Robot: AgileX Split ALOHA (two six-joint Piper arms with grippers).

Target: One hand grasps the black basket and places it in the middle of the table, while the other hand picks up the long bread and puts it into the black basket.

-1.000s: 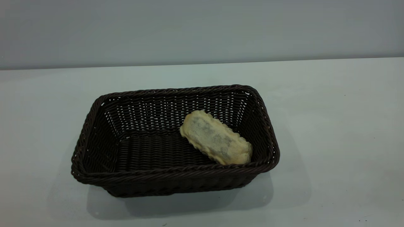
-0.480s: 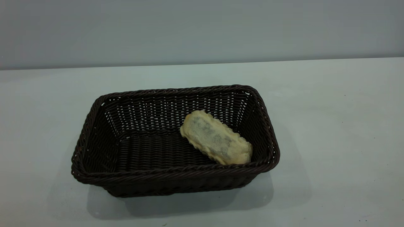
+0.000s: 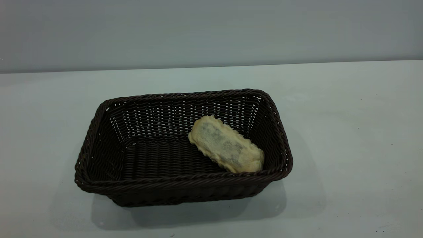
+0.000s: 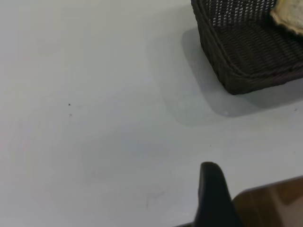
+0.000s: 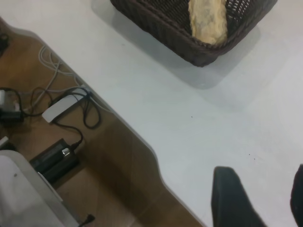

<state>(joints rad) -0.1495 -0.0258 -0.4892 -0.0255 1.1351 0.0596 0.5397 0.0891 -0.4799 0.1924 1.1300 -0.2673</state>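
Each gripper shows only smooth, matte black fingers (image 4: 213,196) with rounded tips (image 5: 234,198).

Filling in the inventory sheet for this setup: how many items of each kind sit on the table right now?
Baskets: 1, the black basket, standing on the table.
Breads: 1, the long bread, lying pale underside up inside the basket, toward its right end.
Total: 2 items.

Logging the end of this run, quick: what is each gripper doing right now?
Left gripper: only one finger shows, over the table edge; it is open, holding nothing.
Right gripper: open, holding nothing, away from the basket.
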